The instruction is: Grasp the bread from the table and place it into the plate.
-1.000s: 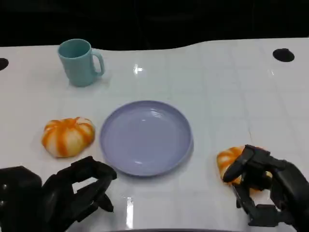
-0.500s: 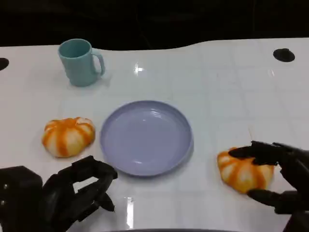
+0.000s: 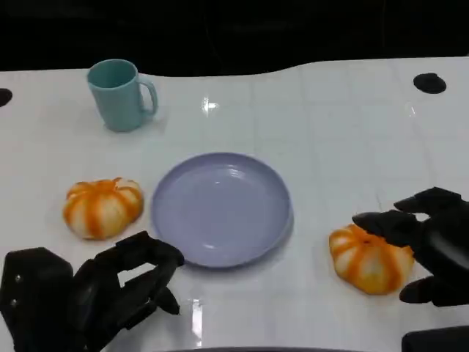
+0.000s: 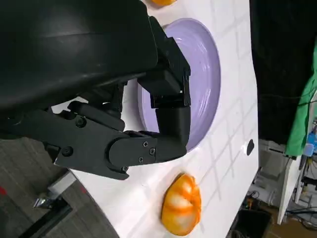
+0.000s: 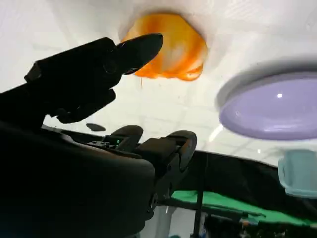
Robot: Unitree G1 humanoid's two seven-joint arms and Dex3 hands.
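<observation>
- Progress check: basically nothing is done yet; the purple plate (image 3: 221, 208) sits mid-table with nothing in it, so the whole pick-and-place is still ahead
- There are two orange-striped buns; the right bread (image 3: 369, 258) lies on the table to the plate's right, well clear of the rim; the left bread (image 3: 102, 207) lies just beside the plate's left edge
- The right hand (image 3: 425, 246) is spread wide around the right bread, holding nothing; in the head view one finger reaches over the bun's top and another hangs off its near right side; whether that top fingertip actually touches the crust I can't tell
- The right wrist view backs this up; the fingers (image 5: 94, 64) are apart with the bun sitting past them, not gripped
- The left hand (image 3: 110, 290) rests low near the table's front edge, fingers curled in with nothing in them; the left wrist view shows them folded near the plate's near rim; it's not working on either bun
- My guess at what's left: close the right hand on the bun, lift, carry it left over the plate, let go; that's every real step
- The teal mug (image 3: 121, 94) is at the far left, out of the way
</observation>
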